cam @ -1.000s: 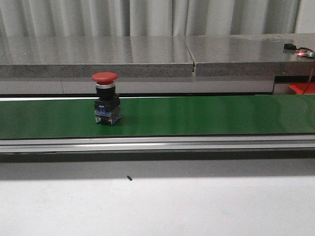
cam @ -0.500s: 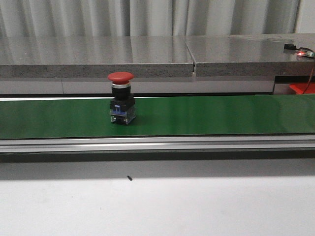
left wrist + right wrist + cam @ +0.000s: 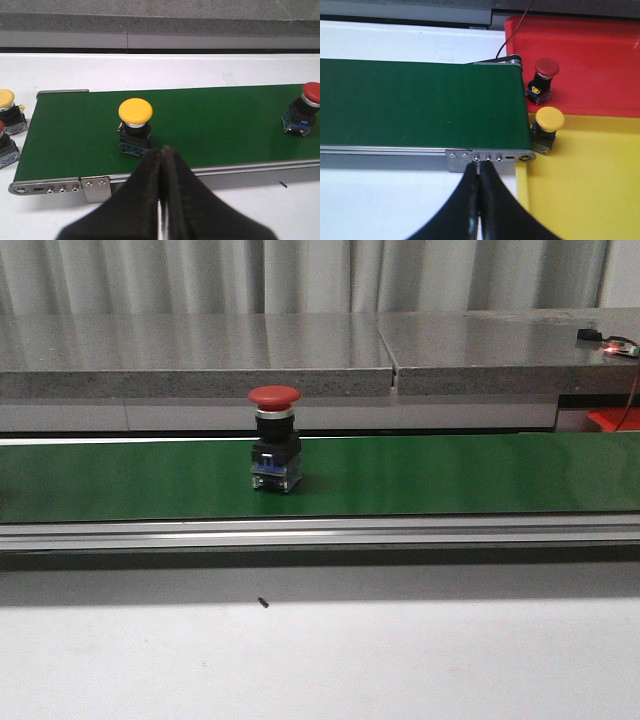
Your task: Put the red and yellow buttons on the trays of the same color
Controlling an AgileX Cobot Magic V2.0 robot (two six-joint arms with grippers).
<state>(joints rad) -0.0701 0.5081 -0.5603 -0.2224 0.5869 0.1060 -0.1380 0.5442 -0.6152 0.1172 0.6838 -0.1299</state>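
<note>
while both grippers hang pinched closed and empty, left gripper (image 3: 161, 187) and right gripper (image 3: 480, 192), a red mushroom-capped push button (image 3: 275, 439) stands upright on the green conveyor belt (image 3: 450, 475), a yellow-capped push button (image 3: 135, 126) upright on the same belt.

Even, soft indoor light lit all three of my views.
My front view looked slightly grainy, with pale glare streaks on the stone ledge (image 3: 300, 345) and a dark shadow band beneath the green belt (image 3: 450, 475); my own gripper fingers (image 3: 150, 200) showed as blurred black shapes.
</note>
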